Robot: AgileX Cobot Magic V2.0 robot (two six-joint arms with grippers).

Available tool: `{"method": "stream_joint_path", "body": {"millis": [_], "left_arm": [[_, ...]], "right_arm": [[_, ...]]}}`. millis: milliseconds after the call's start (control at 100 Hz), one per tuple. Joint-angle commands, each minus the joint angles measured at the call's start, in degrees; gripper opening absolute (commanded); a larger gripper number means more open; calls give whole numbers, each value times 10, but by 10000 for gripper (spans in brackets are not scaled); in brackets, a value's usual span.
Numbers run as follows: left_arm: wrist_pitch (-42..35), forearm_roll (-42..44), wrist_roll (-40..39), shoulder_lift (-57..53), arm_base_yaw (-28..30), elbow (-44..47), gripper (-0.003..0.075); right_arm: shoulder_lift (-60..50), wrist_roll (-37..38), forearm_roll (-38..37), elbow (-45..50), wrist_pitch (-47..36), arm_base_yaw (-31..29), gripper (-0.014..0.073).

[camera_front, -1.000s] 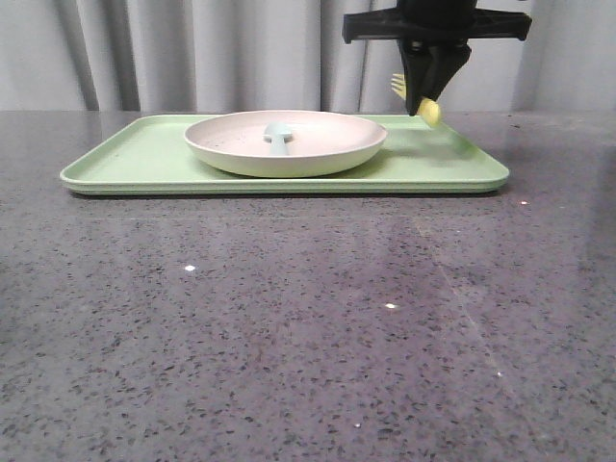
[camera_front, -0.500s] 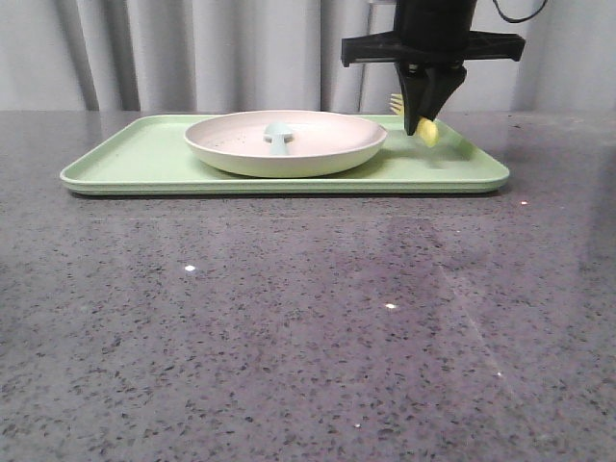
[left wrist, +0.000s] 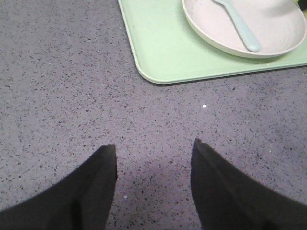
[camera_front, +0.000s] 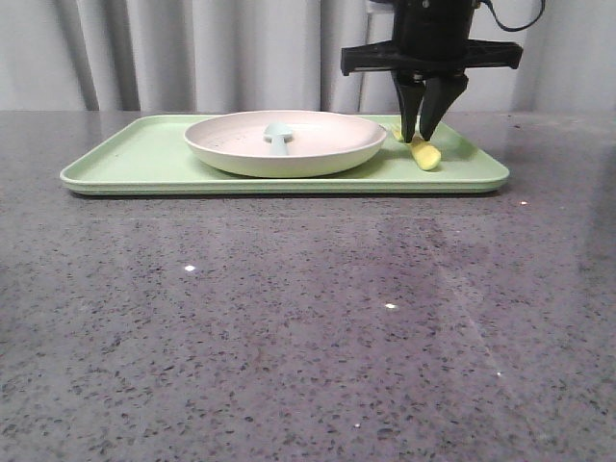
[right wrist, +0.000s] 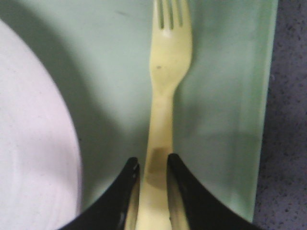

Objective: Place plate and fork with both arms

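Lying flat on the light-green tray [camera_front: 144, 159], just beside the plate [camera_front: 318, 144] on its right side: the pale-yellow fork [right wrist: 165, 72], tines pointing away from the robot. Straddling the fork handle from above: the right gripper [camera_front: 421, 130], fingers slightly spread, one on each side of the handle, close to it; not possible to tell whether touching. Sitting near the middle of the tray: the cream-white plate, carrying a pale blue-grey spoon [left wrist: 240, 24] inside. Hovering over the speckled grey desk [camera_front: 308, 327], well apart from the tray corner: the left gripper [left wrist: 153, 158], fingers [left wrist: 100, 187] spread wide and holding nothing.
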Motion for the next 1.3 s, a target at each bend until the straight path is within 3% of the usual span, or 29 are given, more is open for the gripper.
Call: {"method": "stream_joint_path", "body": {"millis": [0,490,1140,1290], "left_arm": [[-35,-4,-4,-1,0,-16,356],[-37,-4,-4,-1,0,-16,356],[-54,-4,-4,-1,0,-16,356],[-57,-4,-5,-1,0,-16,356]], "right_arm": [[-36,-7,-8,-15,56,-4,207],[-66,-7,-14,-15,56,-4,206],[-216,-10,-40,-5,56,16,202],[-273,-15,-41,42,51,16,124]]}}
